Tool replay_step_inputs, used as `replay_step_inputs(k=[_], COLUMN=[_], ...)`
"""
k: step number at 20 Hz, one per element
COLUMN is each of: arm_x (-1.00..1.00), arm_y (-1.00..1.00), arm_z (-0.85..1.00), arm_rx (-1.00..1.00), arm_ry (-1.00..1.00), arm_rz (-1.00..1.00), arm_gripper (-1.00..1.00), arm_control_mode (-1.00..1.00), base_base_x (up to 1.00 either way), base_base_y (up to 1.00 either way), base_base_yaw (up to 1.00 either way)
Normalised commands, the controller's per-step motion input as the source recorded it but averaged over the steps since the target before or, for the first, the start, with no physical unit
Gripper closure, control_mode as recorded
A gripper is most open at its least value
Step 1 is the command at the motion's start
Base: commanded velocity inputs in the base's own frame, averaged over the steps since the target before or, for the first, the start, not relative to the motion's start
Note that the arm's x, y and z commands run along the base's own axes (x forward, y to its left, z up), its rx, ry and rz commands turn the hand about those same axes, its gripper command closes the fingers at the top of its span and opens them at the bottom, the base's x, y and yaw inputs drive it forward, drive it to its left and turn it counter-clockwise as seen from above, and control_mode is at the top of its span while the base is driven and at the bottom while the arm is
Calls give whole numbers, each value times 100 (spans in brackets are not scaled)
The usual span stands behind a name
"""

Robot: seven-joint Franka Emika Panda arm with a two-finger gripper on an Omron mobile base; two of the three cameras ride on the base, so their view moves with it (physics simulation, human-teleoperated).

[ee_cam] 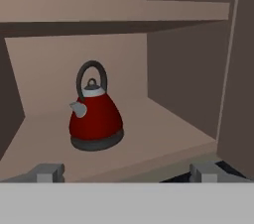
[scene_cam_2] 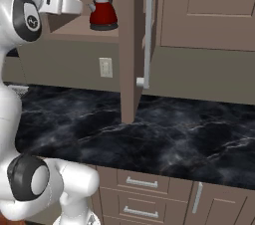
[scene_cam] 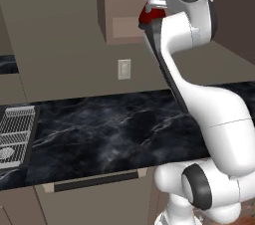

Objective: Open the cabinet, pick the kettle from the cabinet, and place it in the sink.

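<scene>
The cabinet (scene_cam_2: 127,45) is seen with its door swung open, edge-on in the right base view, the silver bar handle (scene_cam_2: 148,30) on it. The kettle (ee_cam: 95,114) is stood upright on the bottom shelf (ee_cam: 163,139), back from the front edge and toward the left side, spout turned left. The hand (ee_cam: 126,172) is held before the shelf's front edge, fingers spread wide apart, nothing gripped, clear of the kettle. Below, the dark marble tabletop (scene_cam_2: 174,139) is seen.
</scene>
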Motion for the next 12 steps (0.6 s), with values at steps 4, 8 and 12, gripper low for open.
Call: replay_step_inputs(k=[4, 8, 12], arm_x=[30, 34, 41], arm_y=[-3, 0, 0], arm_z=[-6, -9, -1], arm_rx=[0, 0, 0], arm_ry=[0, 0, 0], arm_rz=[4, 5, 2], arm_gripper=[-100, -100, -100], arm_control_mode=[-100, -100, -100], base_base_x=[0, 0, 0], base_base_y=[0, 0, 0], base_base_yaw=[0, 0, 0])
